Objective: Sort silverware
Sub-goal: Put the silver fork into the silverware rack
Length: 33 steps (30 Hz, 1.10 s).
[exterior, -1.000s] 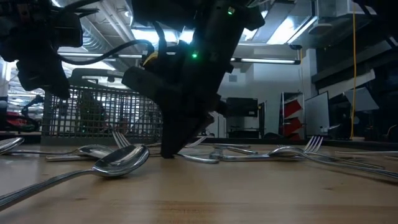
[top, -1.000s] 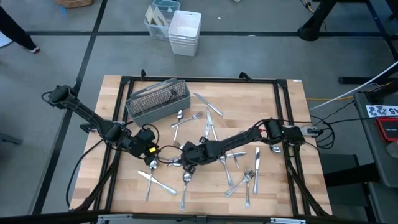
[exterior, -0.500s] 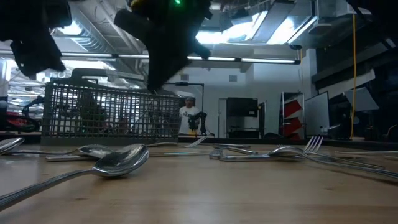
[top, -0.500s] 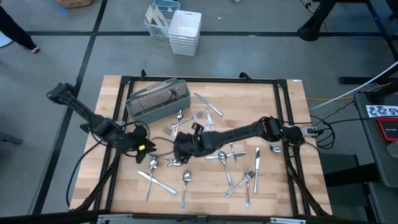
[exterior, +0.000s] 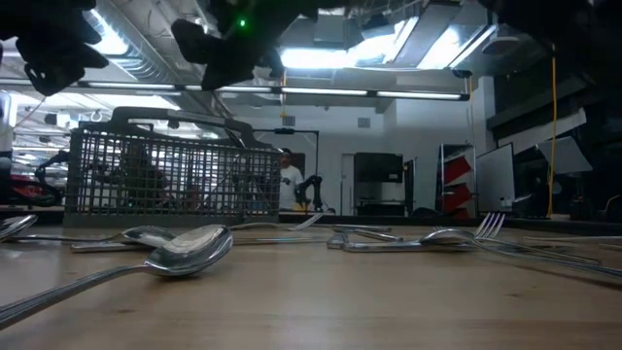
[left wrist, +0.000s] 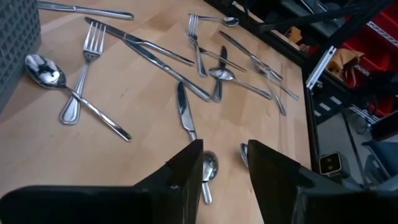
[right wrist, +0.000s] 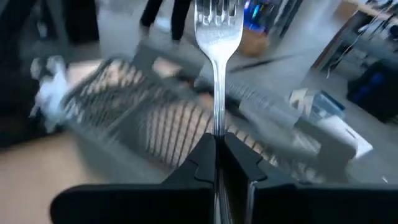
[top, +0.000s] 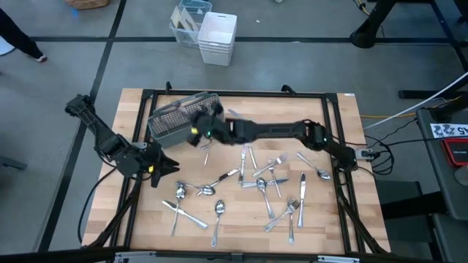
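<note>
— While half a second ago it was low among the scattered pieces, the right gripper [right wrist: 214, 163] now hangs by the caddy [top: 179, 115], fingers pinched on a fork [right wrist: 217, 37] held tines-up. That suggests a drop is close.

— And the rest?

— Most silverware [top: 270, 179] lies strewn across the table [top: 336, 109]. The left gripper [left wrist: 224, 180] has drawn back near the left edge, fingers spread, holding nothing. Which caddy compartment is targeted is unclear, given the blur.

Glossy metal silverware [top: 269, 181], matt wire-mesh caddy [top: 170, 124], seemingly smooth pale wood table [top: 329, 234].
</note>
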Motion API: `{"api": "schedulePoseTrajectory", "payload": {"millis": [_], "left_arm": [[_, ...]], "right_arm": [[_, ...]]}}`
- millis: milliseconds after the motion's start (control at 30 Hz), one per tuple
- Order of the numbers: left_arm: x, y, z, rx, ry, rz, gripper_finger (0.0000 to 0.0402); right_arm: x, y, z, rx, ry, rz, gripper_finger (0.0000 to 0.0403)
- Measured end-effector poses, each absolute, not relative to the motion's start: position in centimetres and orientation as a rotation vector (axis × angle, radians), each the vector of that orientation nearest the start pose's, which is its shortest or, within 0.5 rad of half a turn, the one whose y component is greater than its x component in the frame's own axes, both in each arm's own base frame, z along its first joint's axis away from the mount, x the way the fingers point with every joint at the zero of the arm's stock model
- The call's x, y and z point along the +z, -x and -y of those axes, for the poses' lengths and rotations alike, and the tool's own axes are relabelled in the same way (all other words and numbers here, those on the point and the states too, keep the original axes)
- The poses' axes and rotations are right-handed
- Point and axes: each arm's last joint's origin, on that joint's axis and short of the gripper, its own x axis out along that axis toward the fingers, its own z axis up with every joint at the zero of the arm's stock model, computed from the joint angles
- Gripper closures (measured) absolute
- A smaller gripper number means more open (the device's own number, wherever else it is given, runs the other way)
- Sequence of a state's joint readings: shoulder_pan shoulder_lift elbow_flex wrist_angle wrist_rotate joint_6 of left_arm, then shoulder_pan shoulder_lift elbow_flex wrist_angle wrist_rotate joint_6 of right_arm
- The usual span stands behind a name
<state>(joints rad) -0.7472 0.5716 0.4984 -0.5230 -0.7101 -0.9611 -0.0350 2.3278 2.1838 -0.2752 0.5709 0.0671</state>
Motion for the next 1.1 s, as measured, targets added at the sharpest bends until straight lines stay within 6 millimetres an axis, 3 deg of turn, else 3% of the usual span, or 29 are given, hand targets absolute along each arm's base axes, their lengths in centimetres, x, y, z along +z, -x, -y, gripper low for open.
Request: {"api": "schedulePoseTrajectory", "payload": {"millis": [167, 367, 600, 1100], "left_arm": [[23.8, -10.1, 6.8, 0.171, 0.535, -0.415, 0.0284], [23.6, -10.1, 6.8, 0.178, 0.513, -0.430, 0.0284], [23.4, -10.0, 6.7, 0.188, 0.492, -0.449, 0.0284], [23.2, -9.9, 6.6, 0.195, 0.476, -0.463, 0.0284]], "right_arm": [[27.9, -54.3, 6.7, -0.553, 0.013, -0.298, 0.0390], [25.2, -55.5, 9.0, -0.516, -0.007, -0.255, 0.0388], [23.2, -55.8, 9.3, -0.533, 0.028, -0.332, 0.0379], [21.8, -55.3, 9.2, -0.543, 0.045, -0.471, 0.0360]]}}
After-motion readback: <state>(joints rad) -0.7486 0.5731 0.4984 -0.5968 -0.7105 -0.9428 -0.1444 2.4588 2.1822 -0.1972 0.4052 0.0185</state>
